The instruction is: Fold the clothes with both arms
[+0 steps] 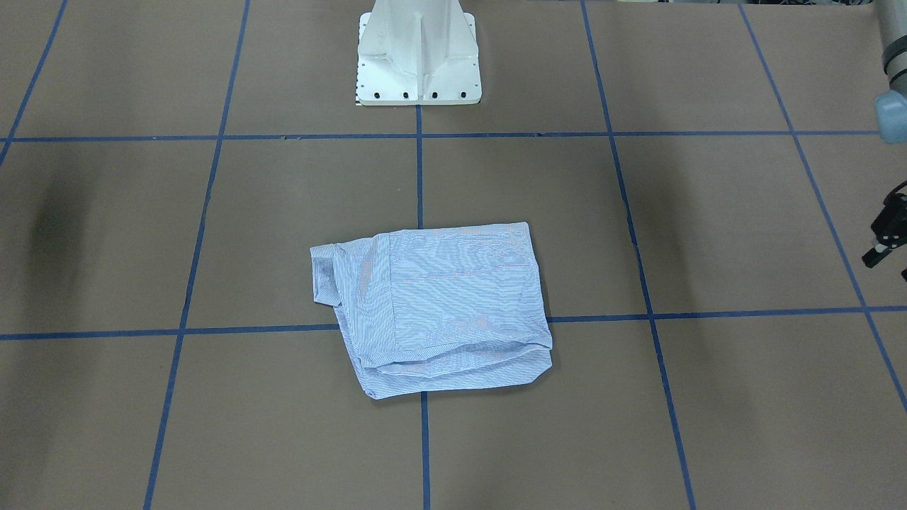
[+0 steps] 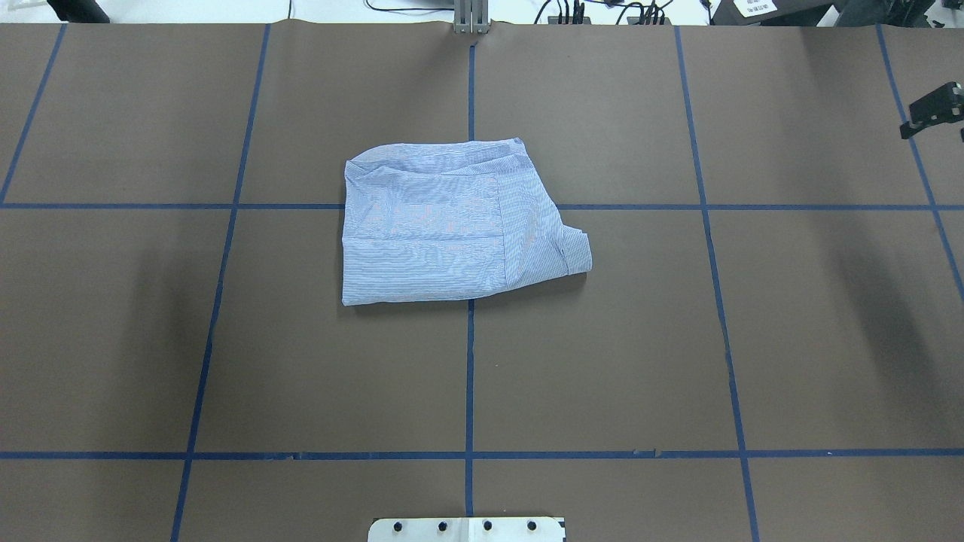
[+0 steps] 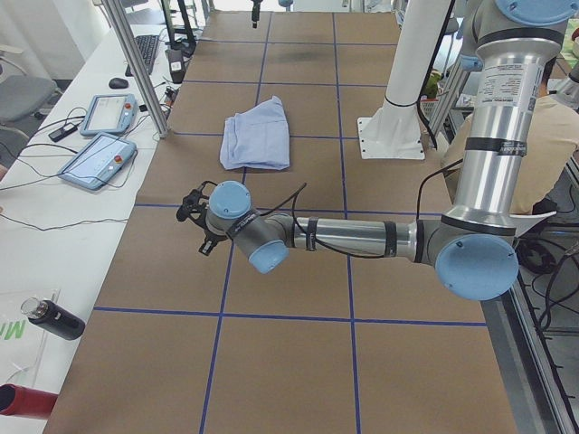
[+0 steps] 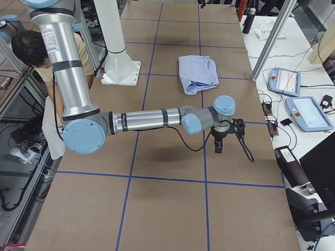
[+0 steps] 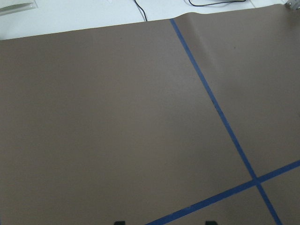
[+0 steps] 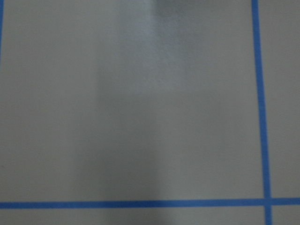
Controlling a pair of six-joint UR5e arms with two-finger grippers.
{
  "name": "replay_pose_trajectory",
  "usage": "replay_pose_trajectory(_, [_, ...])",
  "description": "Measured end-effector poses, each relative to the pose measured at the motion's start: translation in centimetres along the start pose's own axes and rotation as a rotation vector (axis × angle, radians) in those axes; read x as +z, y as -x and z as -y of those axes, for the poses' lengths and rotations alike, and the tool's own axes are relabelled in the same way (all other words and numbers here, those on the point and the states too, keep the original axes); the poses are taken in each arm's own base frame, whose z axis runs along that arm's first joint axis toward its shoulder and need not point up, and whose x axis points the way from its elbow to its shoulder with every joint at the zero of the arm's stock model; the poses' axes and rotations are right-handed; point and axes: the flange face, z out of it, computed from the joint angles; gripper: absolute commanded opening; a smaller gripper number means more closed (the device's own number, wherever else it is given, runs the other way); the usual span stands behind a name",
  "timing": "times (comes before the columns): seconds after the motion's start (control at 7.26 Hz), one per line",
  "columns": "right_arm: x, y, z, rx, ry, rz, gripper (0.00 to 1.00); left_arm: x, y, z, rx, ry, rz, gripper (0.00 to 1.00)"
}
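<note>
**Moving arms, folded garment.** The brown table [image 2: 791, 339], gridded in blue tape, carries the shirt [image 2: 429, 226] at its middle, in front of the white pedestal [image 1: 418, 64]. My left arm [image 3: 362, 237] and right arm [image 4: 146, 117] reach toward opposite ends of the table, each well apart from the cloth. I judge neither plainly nearer.

The shirt's long axis runs along the table from one arm toward the other, so it lies inboard of both grippers. It is a compact, layered rectangle of pale blue pinstripe. A small lobe [image 2: 576, 252] juts toward the right arm's side.

On the left gripper [image 3: 195, 215], the fingertips [image 5: 120, 222] stand partly open and hold nothing. The right gripper [image 2: 934, 111] hangs over bare table, and it is fully open.
</note>
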Motion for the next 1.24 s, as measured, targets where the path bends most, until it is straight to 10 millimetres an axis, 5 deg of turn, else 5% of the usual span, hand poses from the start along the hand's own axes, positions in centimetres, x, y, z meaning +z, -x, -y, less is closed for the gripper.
replay_pose_trajectory(0.14, [-1.1,-1.7,-1.0,-0.027,0.032,-0.017,1.00,-2.4,3.2,-0.3,0.025,0.037,0.042,0.71])
replay_pose_trajectory(0.28, [-1.6,-2.4,-1.4,-0.051,0.056,-0.025,1.00,-4.3,4.9,-0.2,0.031,0.060,0.070,0.93])
replay_pose_trajectory(0.41, [-1.9,-2.5,-1.7,-0.065,0.066,-0.025,1.00,-5.7,5.2,0.3,0.038,0.068,0.087,0.98])
replay_pose_trajectory(0.83, [-2.1,-2.7,-3.0,-0.072,0.075,-0.008,1.00,-7.7,4.2,-2.5,0.022,0.088,0.096,0.99])
replay_pose_trajectory(1.24, [-1.6,-3.4,-3.5,-0.063,0.084,-0.020,1.00,-7.7,3.8,-3.5,-0.005,0.117,0.096,0.99])
